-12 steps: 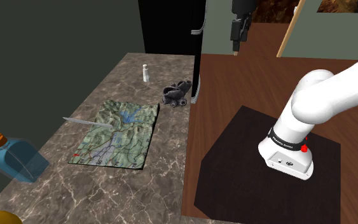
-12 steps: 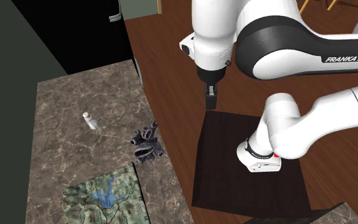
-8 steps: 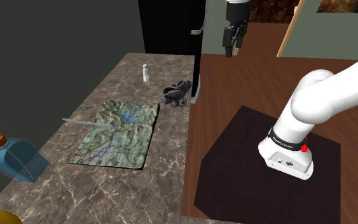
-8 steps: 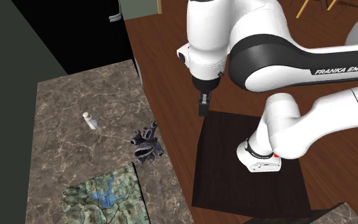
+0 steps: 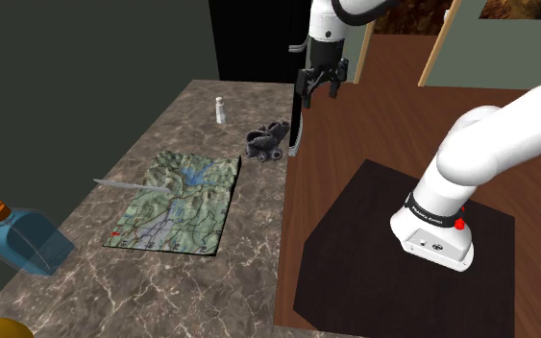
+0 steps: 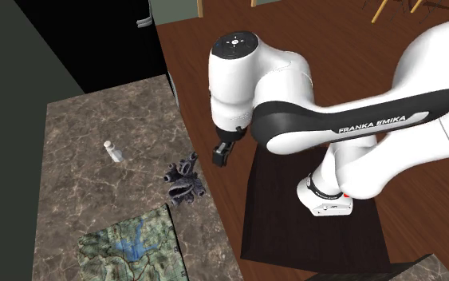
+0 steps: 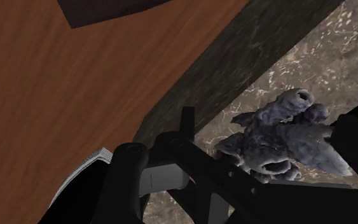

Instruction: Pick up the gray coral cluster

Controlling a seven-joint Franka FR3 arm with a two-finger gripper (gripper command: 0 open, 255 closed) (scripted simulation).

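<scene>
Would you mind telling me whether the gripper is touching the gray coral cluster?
Apart. The shoulder view shows the open gripper hanging up and to the right of the coral cluster, with a plain gap between them.

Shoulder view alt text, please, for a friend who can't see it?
A white robot arm's black gripper hangs open, up and to the view's right of a gray coral cluster at the marble counter's edge. Also on the counter: a map, a small white bottle and a blue soap dispenser.
</scene>
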